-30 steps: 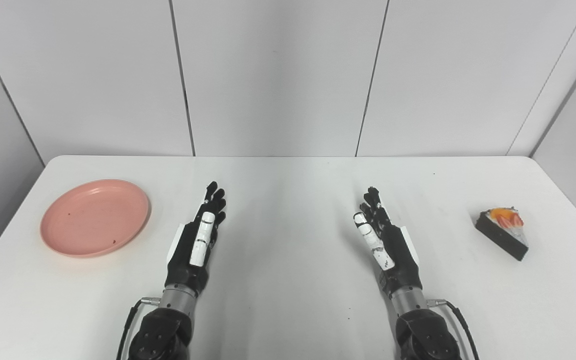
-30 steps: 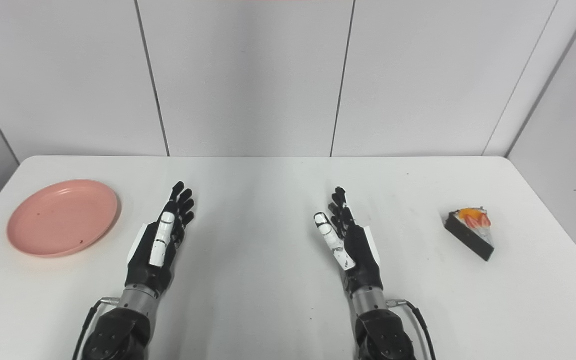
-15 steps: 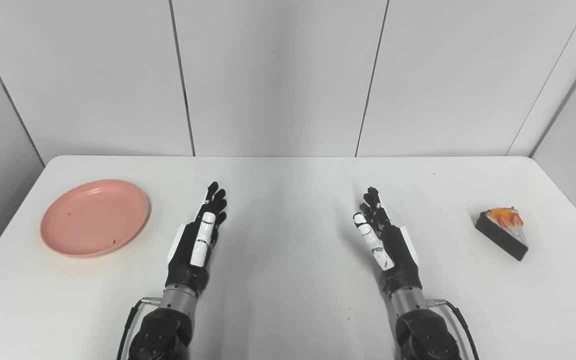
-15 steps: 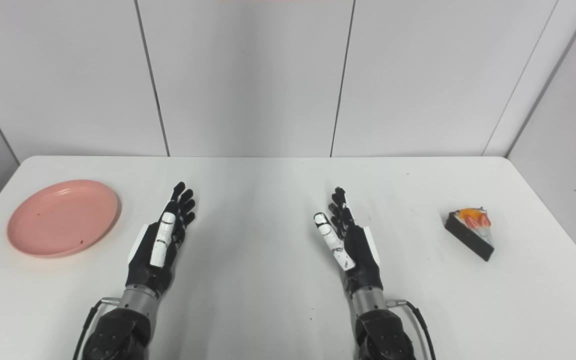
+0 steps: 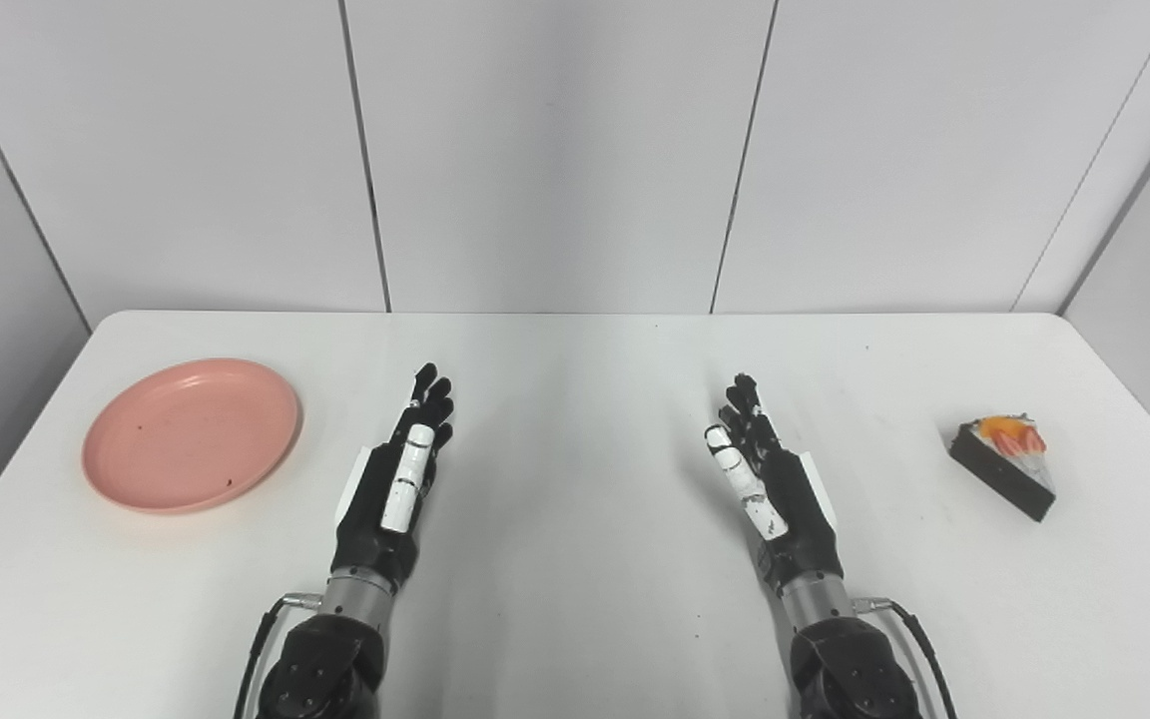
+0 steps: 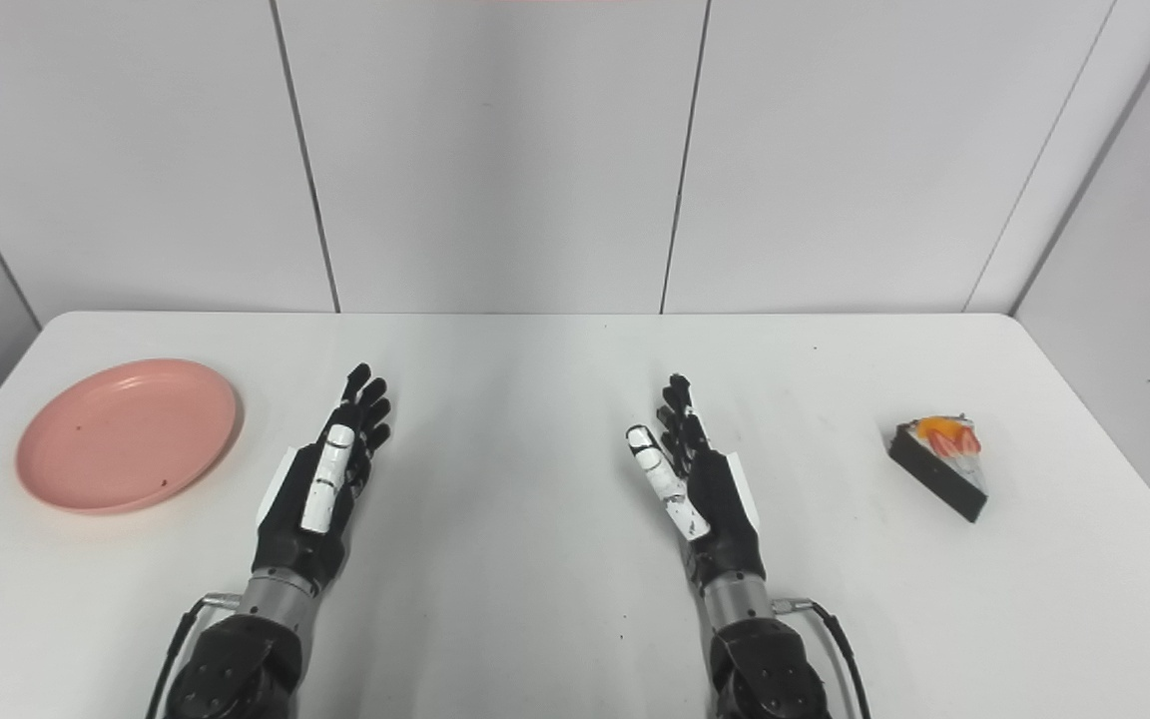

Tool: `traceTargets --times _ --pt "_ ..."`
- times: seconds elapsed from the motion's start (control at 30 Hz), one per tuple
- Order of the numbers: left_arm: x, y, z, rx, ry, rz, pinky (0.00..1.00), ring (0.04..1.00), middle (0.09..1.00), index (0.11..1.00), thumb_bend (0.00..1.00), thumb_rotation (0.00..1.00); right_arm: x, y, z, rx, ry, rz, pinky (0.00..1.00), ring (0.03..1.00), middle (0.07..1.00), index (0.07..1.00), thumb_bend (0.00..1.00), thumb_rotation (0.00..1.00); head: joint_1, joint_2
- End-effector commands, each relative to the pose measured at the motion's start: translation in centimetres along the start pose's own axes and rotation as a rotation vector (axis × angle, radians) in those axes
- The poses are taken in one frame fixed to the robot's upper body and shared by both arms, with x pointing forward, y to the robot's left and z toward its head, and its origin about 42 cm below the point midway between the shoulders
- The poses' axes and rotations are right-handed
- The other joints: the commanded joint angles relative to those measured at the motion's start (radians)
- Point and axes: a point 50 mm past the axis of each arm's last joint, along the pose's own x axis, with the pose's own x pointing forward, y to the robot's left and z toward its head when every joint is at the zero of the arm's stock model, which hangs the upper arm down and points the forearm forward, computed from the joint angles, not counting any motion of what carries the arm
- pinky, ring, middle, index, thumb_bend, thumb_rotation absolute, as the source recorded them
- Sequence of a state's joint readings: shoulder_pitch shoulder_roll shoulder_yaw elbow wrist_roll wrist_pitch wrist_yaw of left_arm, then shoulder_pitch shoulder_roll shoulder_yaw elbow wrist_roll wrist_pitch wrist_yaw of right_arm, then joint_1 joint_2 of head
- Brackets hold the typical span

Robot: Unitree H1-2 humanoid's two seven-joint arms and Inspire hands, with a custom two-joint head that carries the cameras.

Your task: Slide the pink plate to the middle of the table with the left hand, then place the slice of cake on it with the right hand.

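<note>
Readable text: none on the pink plate point(image 5: 192, 434)
Labels or brands: none on the slice of cake point(image 5: 1002, 466)

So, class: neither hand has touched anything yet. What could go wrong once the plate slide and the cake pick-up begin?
1. The pink plate lies near the table's left edge; a misdirected push by the left hand could send it off.
2. The slice of cake looks soft, with fruit on top; the right hand's fingers might crush or topple it.
</note>
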State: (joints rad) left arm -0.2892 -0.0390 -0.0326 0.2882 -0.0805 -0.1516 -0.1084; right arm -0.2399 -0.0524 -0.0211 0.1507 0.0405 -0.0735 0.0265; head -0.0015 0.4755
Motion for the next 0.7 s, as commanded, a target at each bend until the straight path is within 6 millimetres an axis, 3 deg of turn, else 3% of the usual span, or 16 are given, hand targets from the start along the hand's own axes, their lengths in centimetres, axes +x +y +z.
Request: traceTargets --times 0.0,0.67 --pt "-1.84 0.69 -2.15 -0.002 0.054 0.02 1.0 1.0 1.0 1.0 0.59 0.96 0.0 0.22 -0.15 0.011 -0.009 0.003 1.0 0.973 0.988 1.0 0.6 0.74 0.001 0.0" --pt "-1.94 0.72 -2.18 -0.009 0.068 0.018 1.0 1.0 1.0 1.0 0.59 0.97 -0.11 0.26 -0.02 0.013 -0.009 0.005 1.0 0.972 0.989 1.0 0.57 0.74 0.001 0.003"
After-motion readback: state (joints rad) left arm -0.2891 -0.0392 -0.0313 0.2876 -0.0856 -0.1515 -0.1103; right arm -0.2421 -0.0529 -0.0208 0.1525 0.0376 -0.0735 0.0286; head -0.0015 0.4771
